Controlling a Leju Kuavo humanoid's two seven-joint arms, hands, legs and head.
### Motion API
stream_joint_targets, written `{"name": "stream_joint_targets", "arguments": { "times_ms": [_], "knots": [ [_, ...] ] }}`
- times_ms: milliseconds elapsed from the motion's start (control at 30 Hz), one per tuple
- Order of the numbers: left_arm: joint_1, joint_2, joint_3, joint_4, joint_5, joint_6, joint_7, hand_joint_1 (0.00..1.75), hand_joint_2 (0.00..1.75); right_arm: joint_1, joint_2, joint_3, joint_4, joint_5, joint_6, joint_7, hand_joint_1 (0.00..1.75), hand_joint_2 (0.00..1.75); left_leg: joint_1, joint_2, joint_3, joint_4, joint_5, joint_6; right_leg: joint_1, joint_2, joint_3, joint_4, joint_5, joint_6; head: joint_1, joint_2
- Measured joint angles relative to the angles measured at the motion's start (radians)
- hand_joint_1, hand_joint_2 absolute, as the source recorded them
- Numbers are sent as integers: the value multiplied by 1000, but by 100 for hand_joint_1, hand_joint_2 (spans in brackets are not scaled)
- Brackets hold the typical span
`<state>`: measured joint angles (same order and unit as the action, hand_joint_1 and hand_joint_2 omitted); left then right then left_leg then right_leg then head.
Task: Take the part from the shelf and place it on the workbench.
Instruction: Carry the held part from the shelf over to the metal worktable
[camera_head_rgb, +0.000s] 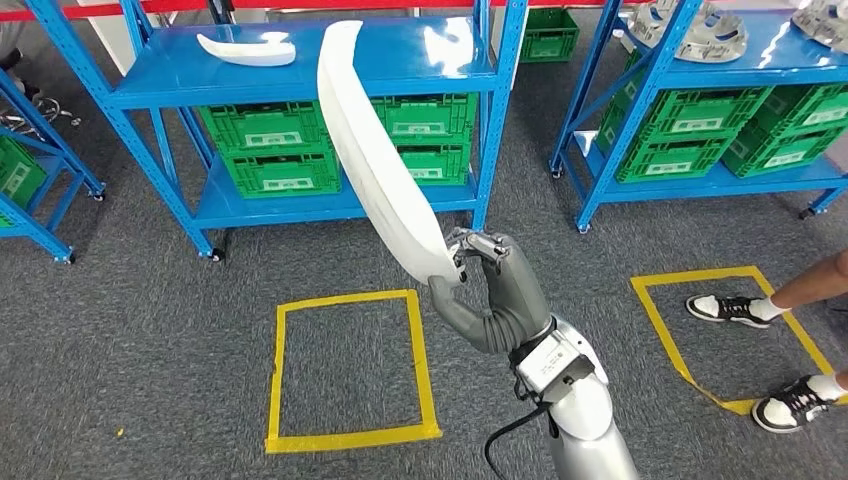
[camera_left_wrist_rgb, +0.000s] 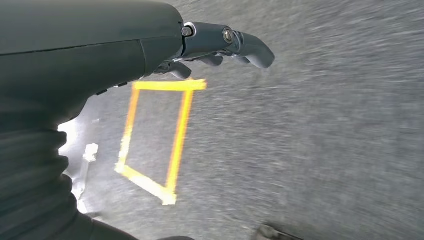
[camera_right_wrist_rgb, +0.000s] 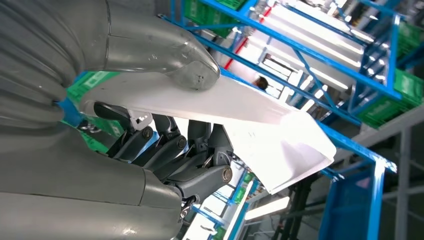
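Note:
A long curved white part (camera_head_rgb: 375, 150) stands up in front of me, gripped at its lower end by my right hand (camera_head_rgb: 490, 285). In the right wrist view the thumb (camera_right_wrist_rgb: 165, 57) presses on one face of the white part (camera_right_wrist_rgb: 270, 125) and the dark fingers (camera_right_wrist_rgb: 170, 155) clasp the other. A second white part (camera_head_rgb: 247, 48) lies on the top level of the blue shelf (camera_head_rgb: 300, 75) ahead. My left hand (camera_left_wrist_rgb: 220, 47) hangs over the grey carpet with its fingers loosely extended and nothing in it.
Green crates (camera_head_rgb: 270, 150) fill the lower shelf levels. A second blue shelf (camera_head_rgb: 700, 90) at right carries grey metal parts (camera_head_rgb: 690, 30). Two yellow tape squares (camera_head_rgb: 350, 370) (camera_head_rgb: 735, 335) mark the carpet; a person's feet (camera_head_rgb: 735, 310) stand in the right one.

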<state>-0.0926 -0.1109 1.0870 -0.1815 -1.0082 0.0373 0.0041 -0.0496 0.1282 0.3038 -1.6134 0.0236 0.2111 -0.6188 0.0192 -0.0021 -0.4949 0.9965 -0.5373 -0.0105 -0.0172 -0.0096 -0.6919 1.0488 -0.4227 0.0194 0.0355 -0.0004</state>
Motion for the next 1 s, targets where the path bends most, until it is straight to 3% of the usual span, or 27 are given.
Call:
{"name": "stream_joint_targets", "arguments": {
  "times_ms": [100, 133, 167, 200, 267, 333, 400, 467, 500, 600, 633, 667, 700, 767, 800, 867, 933, 1000],
  "knots": [
    [0, -1, 0, 0, -9, 5, 21, 0, 175, -7, -1, -7, 0, 8, 1, 14, 175, 175, -6, 6, -39, 6, 31, 21, 2, 3, -44, 182, -147, 4, 2, 0],
    [0, -1, 0, 0, -12, 6, 26, 0, 175, -8, -1, -8, 1, 10, 2, 18, 175, 175, -9, 6, -55, 9, 41, 22, 3, 3, -50, 239, -168, 2, 2, 0],
    [0, -1, 0, 0, -14, 7, 30, 0, 175, -9, -2, -9, 1, 12, 3, 23, 175, 175, -13, 7, -70, 12, 51, 24, 6, 4, -41, 267, -164, -2, 2, 0],
    [0, -2, 0, 0, -15, 8, 33, 0, 175, -10, -2, -10, 1, 14, 4, 28, 175, 175, -16, 7, -85, 16, 59, 24, 10, 4, -14, 257, -143, -9, 2, 0],
    [-1, -4, 0, 0, -16, 9, 37, 0, 175, -14, -2, -10, 1, 19, 5, 39, 175, 175, -22, 7, -110, 23, 76, 25, 22, 7, 84, 144, -106, -34, 2, 0],
    [-1, -8, 0, 0, -16, 9, 36, 0, 175, -21, -2, -10, 0, 22, 6, 46, 175, 175, -25, 7, -124, 24, 93, 20, 33, 9, 177, 3, -115, -54, 1, 0],
    [-1, -9, 0, 0, -15, 9, 30, 0, 175, -25, -3, -10, 0, 22, 6, 49, 175, 175, -23, 7, -129, 19, 113, 8, 39, 9, 205, -57, -122, -59, 3, 0],
    [0, -8, 0, 0, -12, 9, 24, 0, 175, -27, -4, -10, 1, 21, 7, 51, 175, 175, -20, 6, -137, 19, 115, -3, 34, 6, 195, -71, -99, -63, 6, 0],
    [0, -8, 0, 0, -11, 8, 21, 0, 175, -29, -4, -10, 1, 20, 7, 52, 175, 175, -20, 5, -145, 35, 90, -9, 30, 3, 186, -77, -85, -67, 5, 0],
    [0, -9, 1, 0, -9, 7, 15, 0, 175, -35, -4, -10, 5, 16, 10, 56, 175, 175, -14, 2, -178, 183, -50, -25, 26, 0, 142, -75, -48, -72, 4, 0],
    [-1, -9, 1, 0, -10, 7, 14, 0, 175, -36, -5, -10, 7, 16, 11, 57, 175, 175, -11, 2, -184, 240, -73, -31, 25, 0, 123, -70, -36, -70, 3, 0],
    [-1, -9, 1, 0, -11, 7, 15, 0, 175, -36, -6, -10, 9, 16, 12, 58, 175, 175, -8, 2, -180, 278, -71, -35, 24, -1, 103, -64, -24, -67, 3, 0],
    [-1, -9, 1, 0, -12, 7, 15, 0, 175, -36, -7, -10, 12, 16, 13, 58, 175, 175, -6, 2, -165, 289, -46, -39, 22, -2, 82, -57, -13, -64, 3, 0],
    [-3, -11, 1, 0, -15, 7, 17, 0, 175, -37, -9, -10, 14, 14, 13, 58, 175, 175, -1, 2, -89, 220, 5, -45, 18, -3, 39, -39, 9, -54, 3, 0],
    [-4, -13, 1, 0, -15, 7, 17, 0, 175, -37, -10, -10, 15, 13, 12, 58, 175, 175, -1, 1, -32, 144, 0, -47, 17, -3, 22, -30, 18, -48, 3, 0],
    [-8, -16, 0, 0, -17, 4, 15, 0, 175, -37, -12, -10, 15, 9, 8, 58, 175, 175, -5, -2, 40, 26, -38, -34, 18, -4, 4, -22, 36, -35, 4, 0],
    [-9, -18, 0, 0, -17, -3, 3, 0, 175, -36, -17, -10, 18, 3, 5, 55, 175, 175, -12, -1, 42, -3, -44, -8, 16, -5, 1, -30, 56, -21, 3, 0],
    [-8, -20, 1, 0, -15, -9, -12, 0, 175, -35, -24, -11, 22, -2, 4, 52, 175, 175, -11, 7, 26, -5, -24, 14, 10, -2, -11, -14, 41, -7, 2, 0]
  ]
}}
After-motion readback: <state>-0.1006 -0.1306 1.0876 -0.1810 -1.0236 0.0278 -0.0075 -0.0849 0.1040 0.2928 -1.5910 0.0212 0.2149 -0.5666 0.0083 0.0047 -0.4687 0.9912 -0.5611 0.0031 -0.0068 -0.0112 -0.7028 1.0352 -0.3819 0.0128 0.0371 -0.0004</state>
